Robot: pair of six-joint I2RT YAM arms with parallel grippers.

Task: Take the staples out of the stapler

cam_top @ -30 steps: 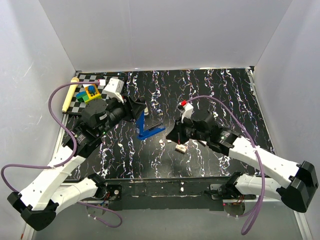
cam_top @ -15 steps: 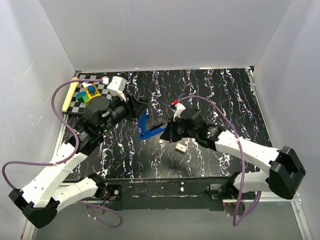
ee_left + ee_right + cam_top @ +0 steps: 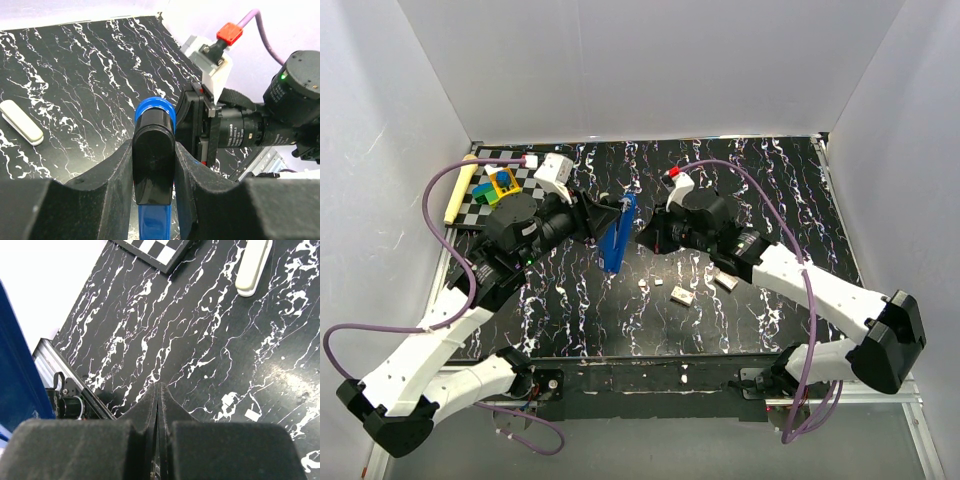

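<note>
My left gripper (image 3: 607, 220) is shut on the blue stapler (image 3: 618, 242) and holds it above the black marbled table, its arms folded nearly into one line. In the left wrist view the gripper (image 3: 153, 150) clamps the stapler's black end, with the blue body (image 3: 152, 222) below. My right gripper (image 3: 643, 236) is just right of the stapler, fingers pressed together with nothing seen between them. In the right wrist view (image 3: 159, 388) the stapler (image 3: 15, 375) shows at the left edge. Small pale staple pieces (image 3: 681, 294) lie on the table.
A cream oblong bar (image 3: 21, 129) lies on the table, also in the right wrist view (image 3: 253, 265). A checkered board (image 3: 490, 200) with coloured blocks and a wooden stick (image 3: 458, 190) sit at the far left. A small pale box lies under the right arm.
The stapler's arms were spread in a V with one arm low over the table; now they are folded together and lifted. My right gripper has moved up and left to the stapler.
</note>
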